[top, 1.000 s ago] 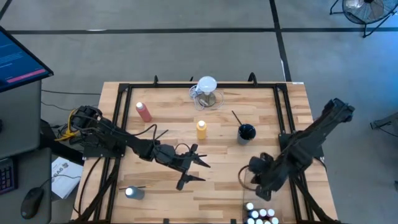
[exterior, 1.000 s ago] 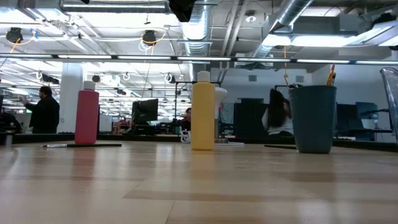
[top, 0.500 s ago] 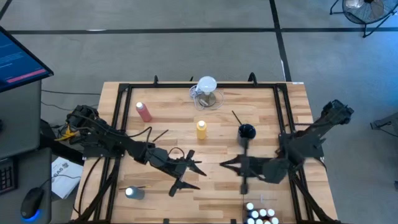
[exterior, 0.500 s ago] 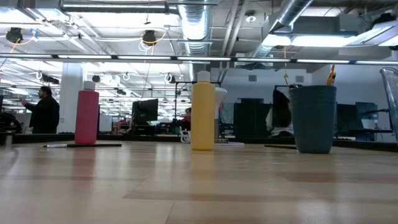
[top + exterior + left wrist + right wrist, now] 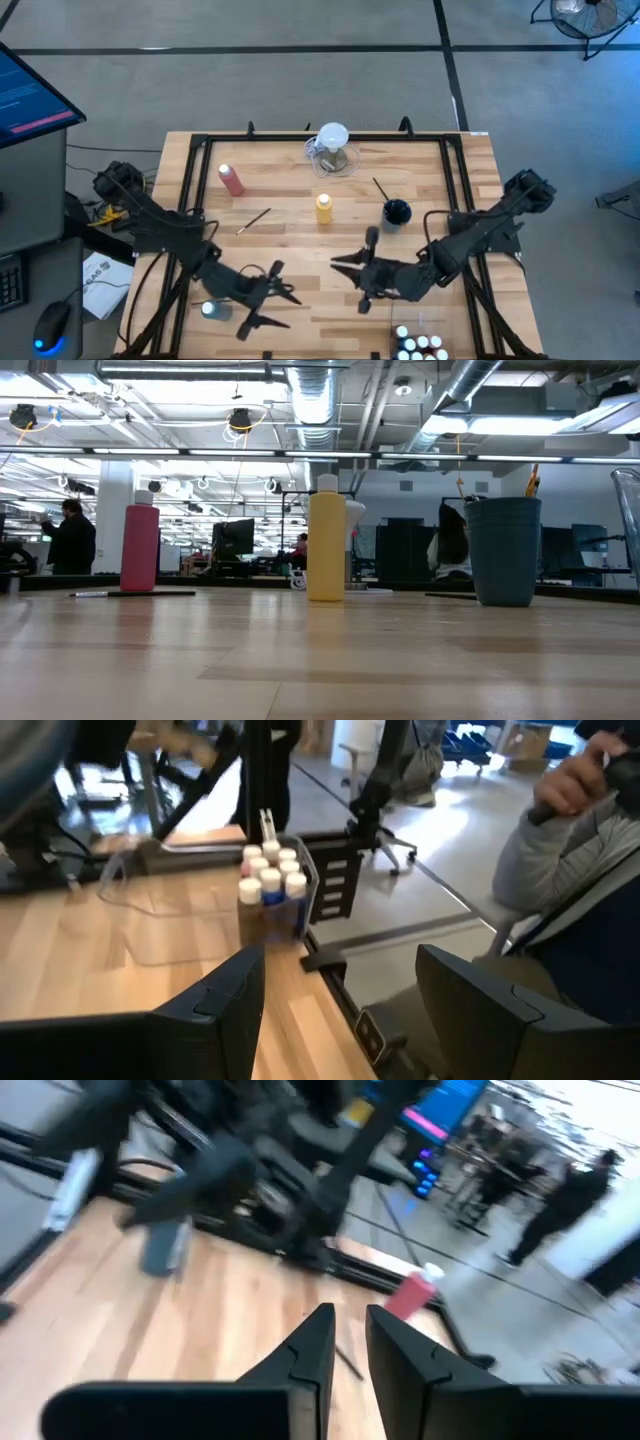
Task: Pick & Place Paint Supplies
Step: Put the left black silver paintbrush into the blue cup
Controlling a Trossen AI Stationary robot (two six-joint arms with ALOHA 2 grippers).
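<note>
Left end effector (image 5: 268, 297) hangs high over the pale wooden surface (image 5: 290, 200) near its front edge, fingers spread apart and holding nothing; the right end effector (image 5: 350, 275) hangs near the middle front, its fingers a narrow gap apart, empty. From above, a pink squeeze bottle (image 5: 231, 179), a yellow squeeze bottle (image 5: 324, 208), a dark round cup (image 5: 396, 213) and a thin dark paintbrush (image 5: 253, 220) stand well apart, and white-capped small paint bottles (image 5: 418, 346) are cut off at the front edge.

At surface level, neither arm shows.

Past the left wrist, the small bottles cluster in a clear bin (image 5: 150, 915); a person's grey sleeve (image 5: 560, 860) is partly cropped.

The right wrist picture is smeared.
</note>
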